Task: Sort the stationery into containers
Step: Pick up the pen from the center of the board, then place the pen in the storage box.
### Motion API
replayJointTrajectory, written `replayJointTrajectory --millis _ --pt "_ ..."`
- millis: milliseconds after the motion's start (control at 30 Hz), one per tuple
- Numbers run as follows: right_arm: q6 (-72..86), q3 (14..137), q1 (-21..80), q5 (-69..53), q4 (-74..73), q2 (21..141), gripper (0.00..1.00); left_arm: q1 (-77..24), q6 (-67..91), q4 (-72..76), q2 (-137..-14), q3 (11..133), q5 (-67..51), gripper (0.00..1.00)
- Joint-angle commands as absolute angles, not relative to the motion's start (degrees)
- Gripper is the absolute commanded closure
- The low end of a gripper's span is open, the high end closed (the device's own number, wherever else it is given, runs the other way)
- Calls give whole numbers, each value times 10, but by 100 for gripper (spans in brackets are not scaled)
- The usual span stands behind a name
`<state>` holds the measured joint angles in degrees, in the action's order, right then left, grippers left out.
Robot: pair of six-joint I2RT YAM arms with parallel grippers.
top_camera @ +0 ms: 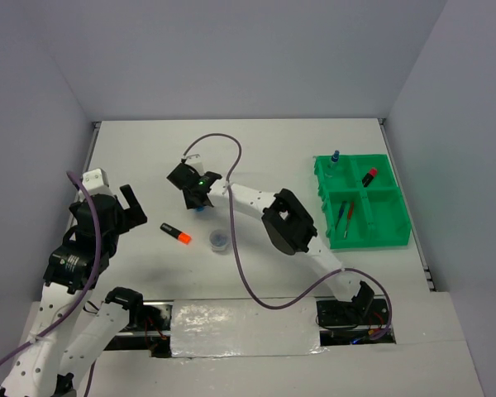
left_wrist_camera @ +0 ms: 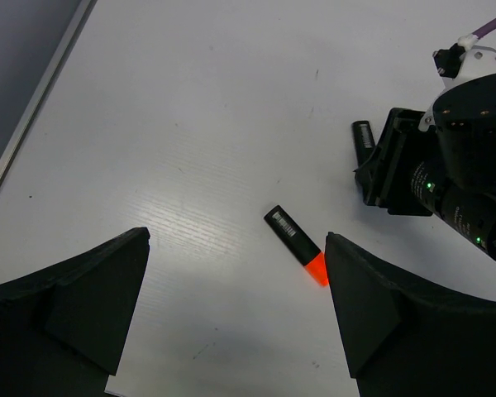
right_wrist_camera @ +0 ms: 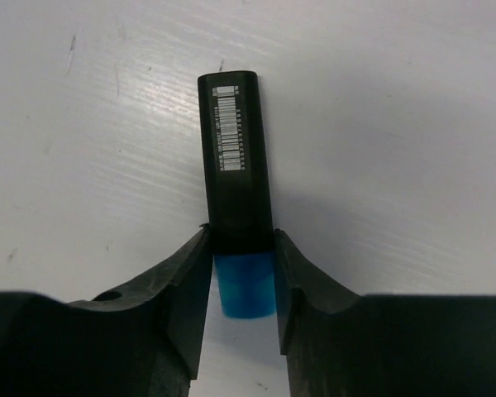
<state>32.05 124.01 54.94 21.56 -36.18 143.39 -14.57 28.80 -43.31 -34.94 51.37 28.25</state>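
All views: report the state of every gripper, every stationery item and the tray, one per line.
Right gripper: shut on blue highlighter.
Blue highlighter: capped, flat on table, pinched near its cap.
Left gripper: open, empty, above orange highlighter.
Orange highlighter: capped, flat on table, untouched.
Jar: upright on table, outside tray.
Tray: holds bottle, red highlighter and two pens, each kind in its own compartment.

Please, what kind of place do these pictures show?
Probably a robotics lab test cell: a white table boxed in by plain walls, a cabled left arm and right arm bolted at its near edge, and a green tray for sorting.
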Motion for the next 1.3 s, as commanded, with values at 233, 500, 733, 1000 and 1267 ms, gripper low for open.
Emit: replayJointTrajectory --millis 233,500,733,1000,1267 --pt "197 1089 518 66 -238 1343 100 -163 287 -417 -338 515 280 1" --pt "206 736 418 -41 57 1023 100 -170 284 -416 -335 514 278 1" --pt "157 661 303 126 -21 804 100 -172 284 -416 -335 514 278 1" --pt "207 754 11 276 -216 899 100 -173 283 -414 -344 514 274 1" --pt "171 874 -85 255 -273 1033 100 -178 285 -415 -346 513 277 1"
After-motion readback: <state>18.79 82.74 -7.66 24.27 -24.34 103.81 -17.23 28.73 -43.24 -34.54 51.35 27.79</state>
